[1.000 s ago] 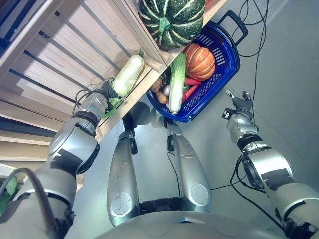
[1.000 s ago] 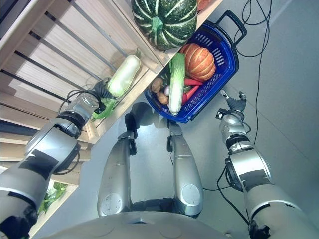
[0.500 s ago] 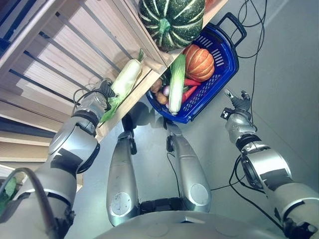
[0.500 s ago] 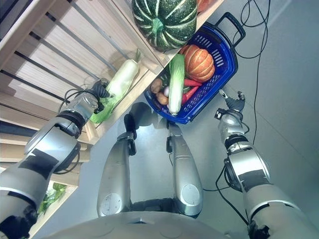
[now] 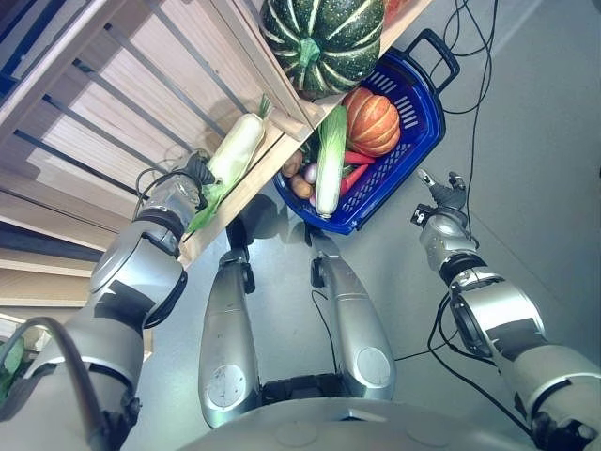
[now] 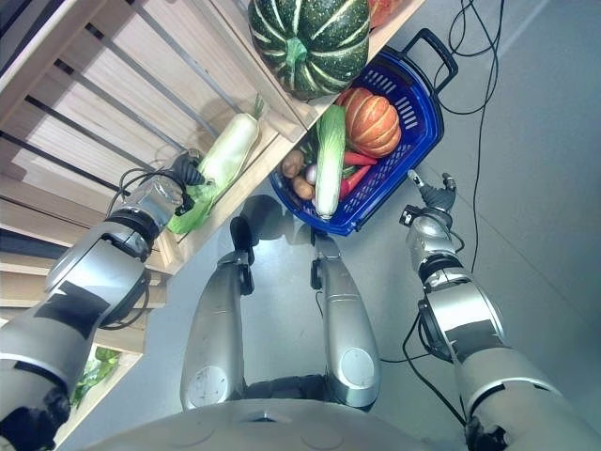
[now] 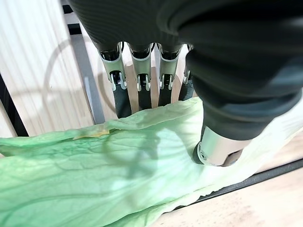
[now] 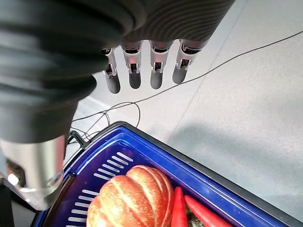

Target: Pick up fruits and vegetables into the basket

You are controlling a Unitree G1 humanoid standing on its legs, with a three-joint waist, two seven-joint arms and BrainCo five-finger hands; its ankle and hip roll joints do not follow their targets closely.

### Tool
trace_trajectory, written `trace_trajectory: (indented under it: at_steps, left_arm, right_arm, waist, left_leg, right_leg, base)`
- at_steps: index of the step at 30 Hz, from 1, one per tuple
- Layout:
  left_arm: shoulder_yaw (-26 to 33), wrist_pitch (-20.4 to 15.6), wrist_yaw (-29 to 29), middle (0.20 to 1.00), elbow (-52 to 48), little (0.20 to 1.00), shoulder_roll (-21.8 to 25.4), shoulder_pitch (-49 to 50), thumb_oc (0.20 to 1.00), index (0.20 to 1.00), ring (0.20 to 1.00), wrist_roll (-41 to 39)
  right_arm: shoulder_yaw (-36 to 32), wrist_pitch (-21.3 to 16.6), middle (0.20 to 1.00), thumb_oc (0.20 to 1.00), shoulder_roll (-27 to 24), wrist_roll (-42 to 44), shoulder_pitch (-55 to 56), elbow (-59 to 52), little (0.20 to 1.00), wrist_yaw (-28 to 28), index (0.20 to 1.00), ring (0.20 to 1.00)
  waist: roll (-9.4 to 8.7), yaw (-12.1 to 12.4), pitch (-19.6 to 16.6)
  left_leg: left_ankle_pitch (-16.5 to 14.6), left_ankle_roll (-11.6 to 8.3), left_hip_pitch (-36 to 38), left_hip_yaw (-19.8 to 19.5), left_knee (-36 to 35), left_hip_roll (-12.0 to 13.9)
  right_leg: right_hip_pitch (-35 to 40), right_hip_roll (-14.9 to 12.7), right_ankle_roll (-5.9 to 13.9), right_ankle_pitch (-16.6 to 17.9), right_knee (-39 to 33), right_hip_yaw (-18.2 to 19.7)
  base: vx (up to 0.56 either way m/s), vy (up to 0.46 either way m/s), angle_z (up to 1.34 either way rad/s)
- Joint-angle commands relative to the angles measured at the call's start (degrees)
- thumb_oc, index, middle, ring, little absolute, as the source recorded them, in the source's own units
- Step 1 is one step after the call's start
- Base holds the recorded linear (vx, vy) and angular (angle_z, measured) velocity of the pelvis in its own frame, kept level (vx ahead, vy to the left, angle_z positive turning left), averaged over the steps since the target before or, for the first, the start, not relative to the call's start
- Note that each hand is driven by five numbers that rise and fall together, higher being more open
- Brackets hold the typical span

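Left hand (image 5: 192, 178) at the leafy end of a white radish (image 5: 235, 150) lying on the slatted wooden shelf (image 5: 141, 85). In the left wrist view its fingertips are tucked behind the edge of the pale green leaves (image 7: 118, 161) with the thumb pressed in from the other side: a pinch on the leaves, not on the root.

Right hand (image 5: 443, 193) hangs over the floor just beside the blue basket (image 5: 413, 122), fingers straight and relaxed, holding nothing.

The basket sits on the floor below the shelf edge, already holding an orange pumpkin (image 5: 373, 122), a long pale green leafy vegetable (image 5: 329, 160), red peppers (image 5: 357, 174) and small round items at the near end. A striped green squash (image 5: 324, 38) sits on the shelf above it.

Risks, as I judge them:
- The leaves are thin and soft; the heavy root may tear free or slip out if lifted by them.
- The radish lies near the shelf lip; a drag could roll it off onto the floor, missing the basket.
- The basket is fairly full; a dropped radish could bounce off the pumpkin and over the rim.
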Motion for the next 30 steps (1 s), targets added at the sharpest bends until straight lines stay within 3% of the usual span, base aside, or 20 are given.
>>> trace_trajectory:
  at_steps: [1, 10, 17, 30]
  left_arm:
    - [5.2, -6.3, 2.1, 0.2, 1.9, 0.2, -1.0, 4.1, 0.2, 0.2, 0.2, -9.3]
    - [9.4, -14.0, 5.3, 0.2, -9.4, 0.2, 1.3, 9.1, 0.2, 0.2, 0.2, -17.7]
    - [11.3, -16.4, 10.5, 0.2, -22.1, 0.2, 2.3, 13.8, 0.2, 0.2, 0.2, -18.1]
    - [13.2, -20.0, 16.1, 0.2, -36.5, 0.2, 3.1, 16.1, 0.2, 0.2, 0.2, -17.1]
  right_arm:
    - [1.2, -4.4, 1.0, 1.0, -2.0, 1.4, 2.9, -2.5, 1.0, -1.4, 1.0, 1.0]
    - [0.0, -8.1, 1.0, 1.0, -3.1, 1.0, 5.5, -10.3, 1.0, -2.9, 1.0, 1.0]
    - [-0.1, -9.3, 1.0, 1.0, -3.9, 0.7, 7.9, -21.3, 1.0, -5.2, 1.0, 1.0]
    - [0.6, -10.7, 1.0, 1.0, -4.1, -1.6, 11.9, -40.6, 1.0, -5.1, 1.0, 1.0]
  waist:
    - [2.9, 0.9, -0.2]
    - [4.66, 1.8, -0.2]
    - [5.61, 2.9, -0.2]
    - [5.59, 3.3, -0.2]
  left_leg:
    - [3.8, -0.33, 2.0, -1.7, -10.6, -1.5]
    - [4.3, -0.46, 3.3, -2.3, -12.2, -2.4]
    - [4.7, -0.41, 3.6, -2.8, -13.4, -2.9]
    - [5.3, -0.43, 3.3, -3.0, -13.7, -3.3]
  right_leg:
    - [-0.3, 3.0, 2.48, -6.9, 5.7, -2.0]
    - [0.7, 2.2, 2.67, -7.0, 4.7, -2.7]
    - [1.1, 1.4, 2.65, -7.3, 4.3, -3.9]
    - [1.2, 0.4, 2.71, -7.6, 4.4, -5.2]
  base:
    - [0.0, 0.0, 0.0]
    - [0.0, 0.0, 0.0]
    - [-0.01, 0.02, 0.04]
    - [0.0, 0.002, 0.01]
